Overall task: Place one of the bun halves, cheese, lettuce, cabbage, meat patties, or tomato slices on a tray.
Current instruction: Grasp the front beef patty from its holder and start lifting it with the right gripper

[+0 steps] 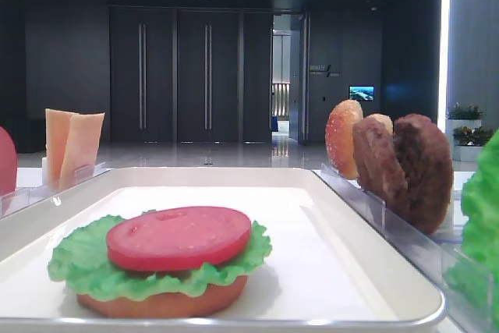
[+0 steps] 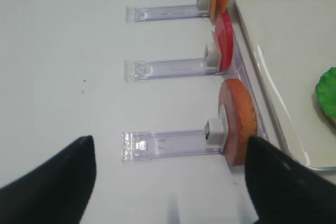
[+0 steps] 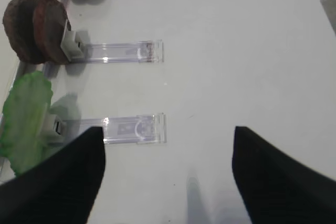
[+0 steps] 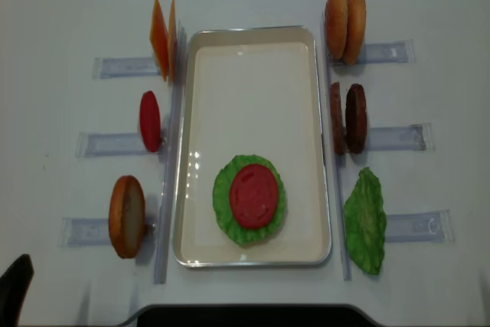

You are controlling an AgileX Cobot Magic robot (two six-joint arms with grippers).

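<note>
Patties: we judge meat patties (image 3: 37,30) next for stack on tray (image 4: 253,74), over tomato slice (image 4: 253,194). They stand on edge in rack (image 3: 118,52), ahead-left of right gripper (image 3: 168,150), faces along rack's axis. Right gripper spread wide, empty, nearer. Left gripper (image 2: 170,153) likewise wide, empty, beside bun half (image 2: 239,120).
</note>
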